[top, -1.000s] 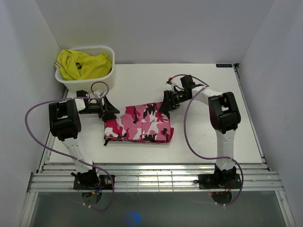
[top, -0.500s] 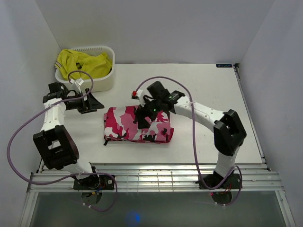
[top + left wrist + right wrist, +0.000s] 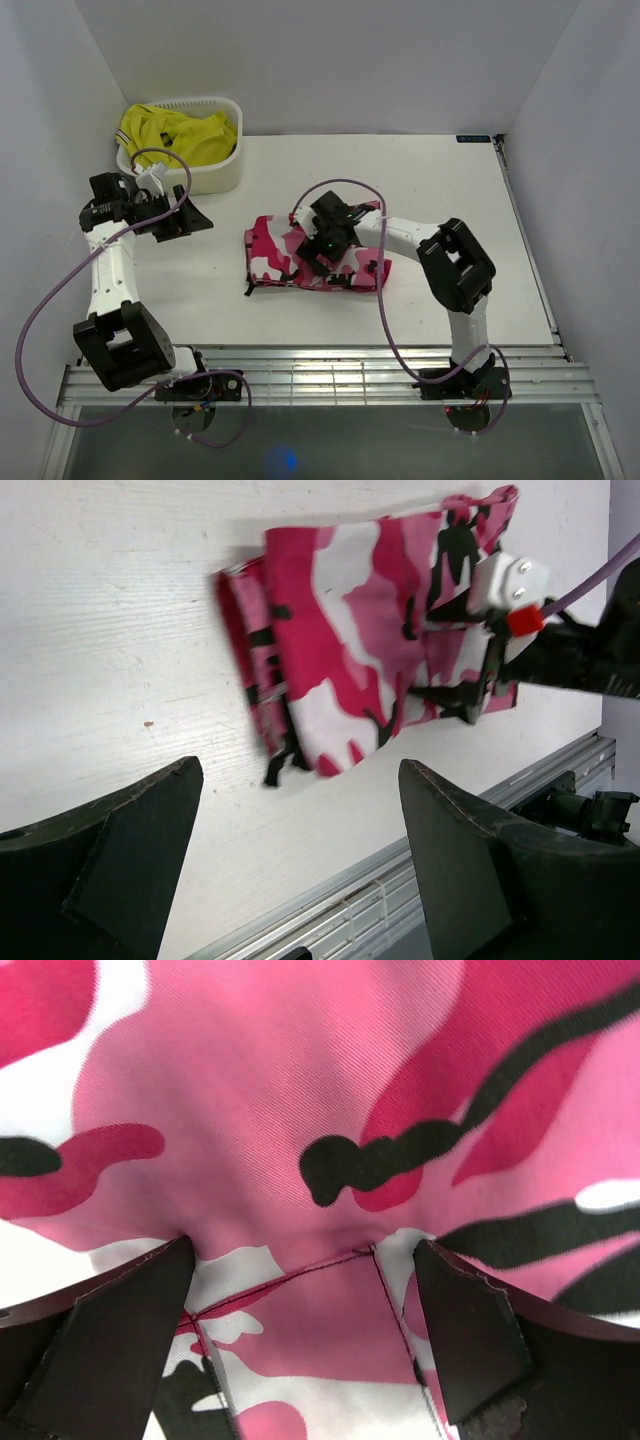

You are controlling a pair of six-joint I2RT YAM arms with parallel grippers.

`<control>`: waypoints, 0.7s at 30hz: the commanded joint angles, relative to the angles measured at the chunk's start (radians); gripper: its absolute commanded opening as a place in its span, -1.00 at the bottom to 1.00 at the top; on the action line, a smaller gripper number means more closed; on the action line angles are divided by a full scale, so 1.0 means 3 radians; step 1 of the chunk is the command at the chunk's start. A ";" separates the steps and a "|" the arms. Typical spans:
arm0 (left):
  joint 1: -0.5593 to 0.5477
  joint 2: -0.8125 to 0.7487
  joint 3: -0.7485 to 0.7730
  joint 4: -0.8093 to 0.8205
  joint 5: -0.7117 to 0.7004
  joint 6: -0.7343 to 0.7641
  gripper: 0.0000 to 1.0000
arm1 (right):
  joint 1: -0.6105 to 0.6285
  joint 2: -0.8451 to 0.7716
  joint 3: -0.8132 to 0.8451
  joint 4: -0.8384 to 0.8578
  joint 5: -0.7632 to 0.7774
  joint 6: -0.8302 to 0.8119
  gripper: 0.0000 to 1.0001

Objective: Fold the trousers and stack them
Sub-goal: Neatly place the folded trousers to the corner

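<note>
The trousers (image 3: 272, 255), pink, white, dark red and black camouflage, lie folded in a compact bundle on the middle of the white table (image 3: 450, 210). My right gripper (image 3: 315, 255) rests on top of them, jaws open. In the right wrist view its fingertips (image 3: 302, 1250) straddle a flat stitched seam of the trousers (image 3: 260, 1090) without pinching it. My left gripper (image 3: 195, 218) hangs open to the left of the bundle, in front of the basket, holding nothing. In the left wrist view its gripper (image 3: 298, 770) frames bare table, with the trousers (image 3: 350, 640) beyond.
A white basket (image 3: 215, 172) with a plain yellow garment (image 3: 175, 135) stands at the back left corner. The aluminium rail (image 3: 330, 375) runs along the near table edge. White walls close in the left, back and right sides.
The right gripper came down onto the trousers and the bundle slid a little to the right. The left arm drew back to the left toward the basket, its jaws widening.
</note>
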State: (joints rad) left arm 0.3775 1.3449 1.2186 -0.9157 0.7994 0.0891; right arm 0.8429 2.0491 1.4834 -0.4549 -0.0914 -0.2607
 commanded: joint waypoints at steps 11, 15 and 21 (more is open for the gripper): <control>-0.0005 -0.0014 -0.0058 0.0020 0.0153 0.0020 0.81 | -0.1965 -0.1134 -0.1141 -0.0539 0.0039 -0.2234 0.93; -0.0005 -0.0055 -0.0023 0.0005 0.0143 0.0046 0.81 | -0.2293 -0.1297 -0.0732 -0.0743 -0.0288 -0.2470 0.89; -0.0005 -0.0152 -0.0002 -0.0026 0.0102 0.0061 0.82 | -0.2324 -0.1563 -0.0036 -0.0912 -0.0029 -0.0745 0.80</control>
State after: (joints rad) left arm 0.3775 1.3529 1.1999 -0.9207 0.8143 0.0937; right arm 0.1379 1.6749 1.3762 -0.6872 -0.1215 -0.7620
